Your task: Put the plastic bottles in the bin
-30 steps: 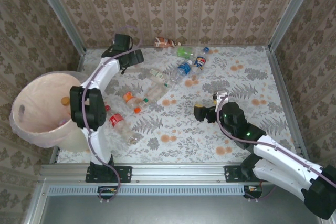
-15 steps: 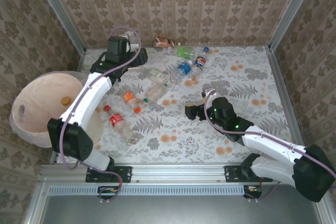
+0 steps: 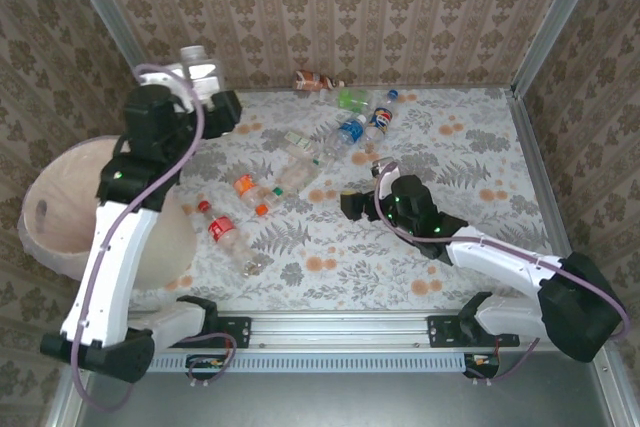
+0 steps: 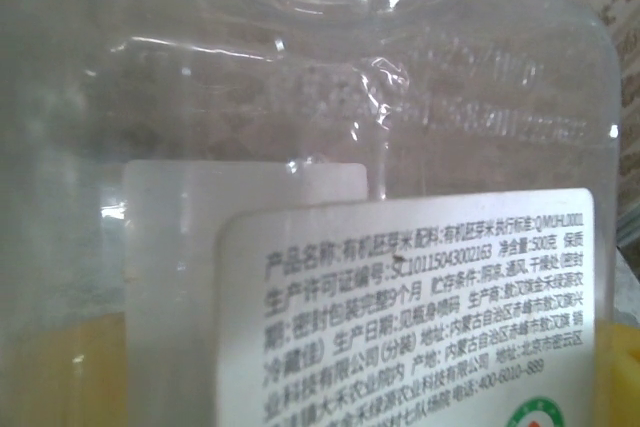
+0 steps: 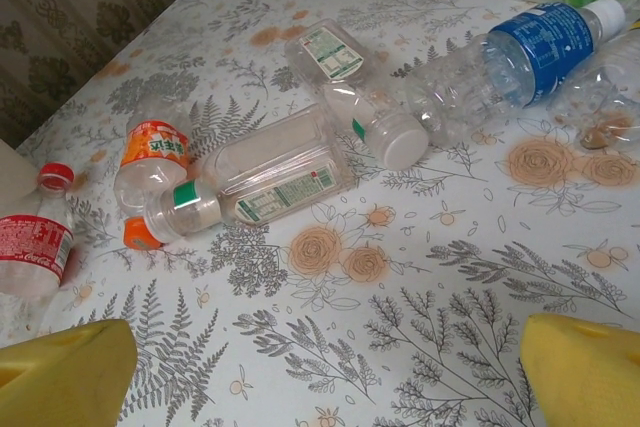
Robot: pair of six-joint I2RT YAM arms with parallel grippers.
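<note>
From above, the left gripper [image 3: 207, 82] is raised at the table's far left corner, clamped on a clear square-shouldered bottle [image 3: 196, 57]. The bin [image 3: 70, 177] lies at about 7 o'clock from it, off the table's left edge and partly behind that arm. This arm is much the nearer to the bin, so I'd say the drop calls for a swing back that way. How the bottle's axis lies I can't read from here. The right gripper [image 3: 350, 205] is low over the table [image 3: 470, 147], jaws apart. The nearest loose one, a clear bottle [image 3: 288, 179] with a green neck band, lies at its 10 o'clock.

At the left wrist, the clear bottle [image 4: 330, 127] crowds the lens between yellow pads [image 4: 625, 367]. Its neck is at 12 o'clock and its long axis runs up the frame.

At the right wrist, the yellow fingertips [image 5: 70, 377] are wide apart with nothing between them. The green-banded bottle [image 5: 245, 187] lies at 11 o'clock, long axis from 8 to 2, cap at the 8 end.
</note>
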